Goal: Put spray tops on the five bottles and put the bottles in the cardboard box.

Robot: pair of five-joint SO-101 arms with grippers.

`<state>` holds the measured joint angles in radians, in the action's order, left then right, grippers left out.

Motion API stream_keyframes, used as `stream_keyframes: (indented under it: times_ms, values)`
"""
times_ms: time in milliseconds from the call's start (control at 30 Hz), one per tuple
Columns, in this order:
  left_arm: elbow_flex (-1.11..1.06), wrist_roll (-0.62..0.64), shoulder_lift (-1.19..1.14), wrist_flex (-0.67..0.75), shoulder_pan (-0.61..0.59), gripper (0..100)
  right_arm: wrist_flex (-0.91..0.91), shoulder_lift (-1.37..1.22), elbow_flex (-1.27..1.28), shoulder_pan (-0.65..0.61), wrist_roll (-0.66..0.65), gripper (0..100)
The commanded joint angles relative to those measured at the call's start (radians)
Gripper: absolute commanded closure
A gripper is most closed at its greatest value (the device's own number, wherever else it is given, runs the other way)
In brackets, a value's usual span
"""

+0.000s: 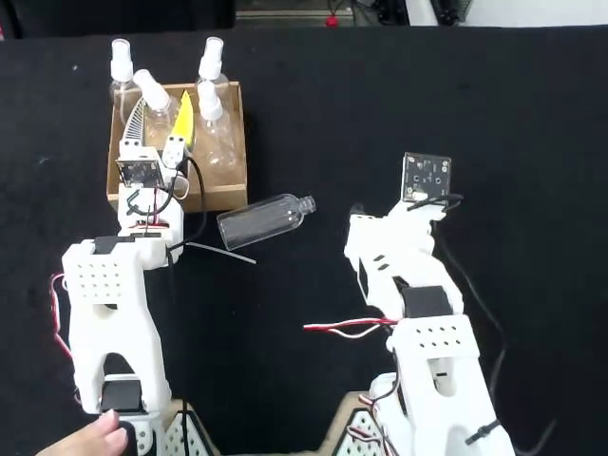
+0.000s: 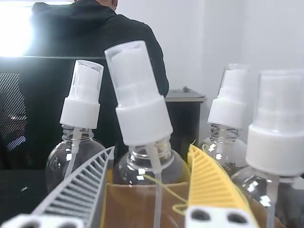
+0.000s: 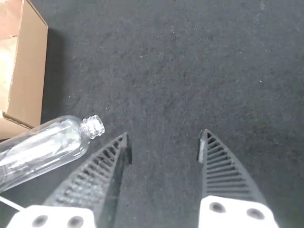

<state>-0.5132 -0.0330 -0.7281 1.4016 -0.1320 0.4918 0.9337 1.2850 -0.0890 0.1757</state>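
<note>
Four clear plastic bottles with white spray tops [image 1: 217, 123] are standing in the brown cardboard box [image 1: 223, 195], and the fifth bottle [image 1: 261, 219] is lying uncapped just beside it, awaiting both steps. The left gripper [image 2: 151, 147] is straddling a boxed one, though I cannot tell whether it is clamping. The right gripper [image 3: 165, 134] is hanging open and empty over the black cloth table [image 1: 475, 95].

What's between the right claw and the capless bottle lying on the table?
Nothing; the black table is bare between the right claw and the bottle, as the right wrist view shows.
</note>
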Motion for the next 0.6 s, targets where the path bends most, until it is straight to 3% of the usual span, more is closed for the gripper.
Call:
stream_keyframes:
  times_ms: [0,233,567]
  values:
    - [0.039,-0.003,0.008,0.018,-0.012,85,-0.031,0.033,-0.007,0.015,0.003,77.6]
    - [0.039,-0.003,0.014,-0.087,-0.021,85,-0.031,0.033,-0.007,0.015,0.003,77.6]
    - [0.039,-0.003,0.015,-0.089,-0.019,85,-0.031,0.033,-0.007,0.015,0.003,77.6]
